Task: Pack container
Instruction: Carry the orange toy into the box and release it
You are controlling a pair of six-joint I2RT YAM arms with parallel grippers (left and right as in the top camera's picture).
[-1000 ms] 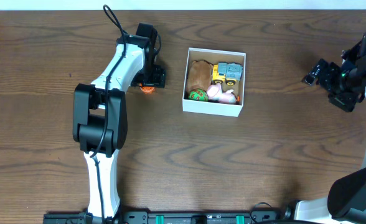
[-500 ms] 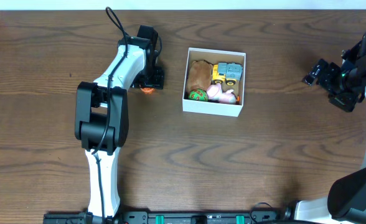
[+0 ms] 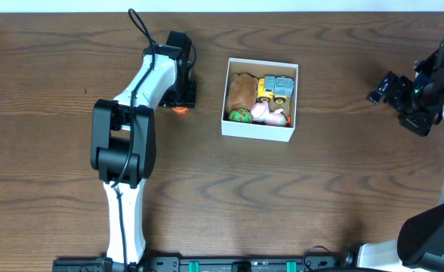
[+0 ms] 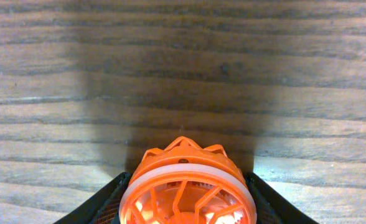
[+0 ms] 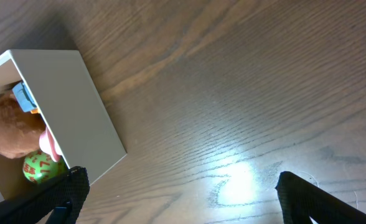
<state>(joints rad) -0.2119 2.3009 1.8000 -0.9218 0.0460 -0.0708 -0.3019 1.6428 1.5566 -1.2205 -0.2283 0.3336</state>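
Note:
The container (image 3: 257, 136) is a square white box at the table's centre, holding a brown plush (image 3: 242, 87), a yellow-grey truck (image 3: 275, 88), a green ball (image 3: 241, 115) and a pink toy (image 3: 266, 113). My left gripper (image 3: 180, 100) is down at the table just left of the box, closing on an orange spoked wheel toy (image 3: 179, 108). In the left wrist view the black fingers (image 4: 108, 202) are at both sides of the orange toy (image 4: 186, 186). My right gripper (image 3: 380, 89) is open and empty at the far right. The right wrist view shows the box's white wall (image 5: 71, 106).
Bare brown wood table (image 3: 297, 196) lies all around the box. The left arm's white links (image 3: 124, 159) run from the near edge up to the toy. The right arm's base stands at the lower right corner (image 3: 433, 234).
My left gripper has partly closed on the orange toy. The right arm and the box have not moved.

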